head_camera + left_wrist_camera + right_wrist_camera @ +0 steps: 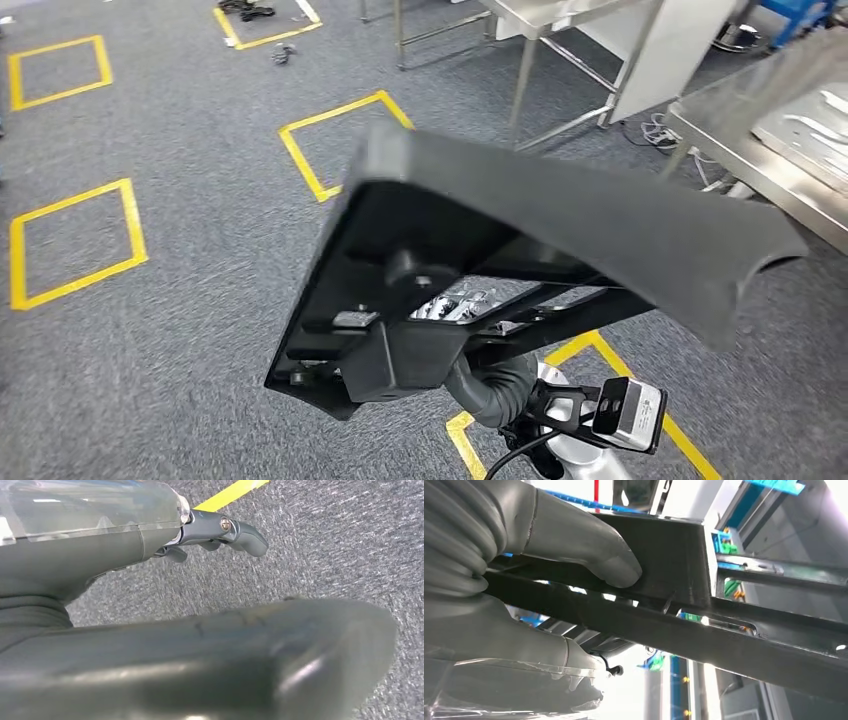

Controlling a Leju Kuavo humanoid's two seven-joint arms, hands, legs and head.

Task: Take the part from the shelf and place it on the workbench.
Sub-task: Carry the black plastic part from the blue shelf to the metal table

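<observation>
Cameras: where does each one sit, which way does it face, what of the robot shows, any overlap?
Head view: high on the body, facing down at grey carpet with yellow squares and a steel workbench; right hand under the black part.
Left wrist view: behind the left hand, facing carpet.
Right wrist view: behind the right hand, thumb pressing the part.
Shared: the head and right wrist views show the part.

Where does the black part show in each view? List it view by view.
Head view: the black part spans the middle, held over the carpet.
Left wrist view: the part does not show; the left hand's blurred thumb fills the lower half.
Right wrist view: its black bars cross the picture, under the right hand's thumb.
Shared landmark of the head and right wrist views: the part itself.
</observation>
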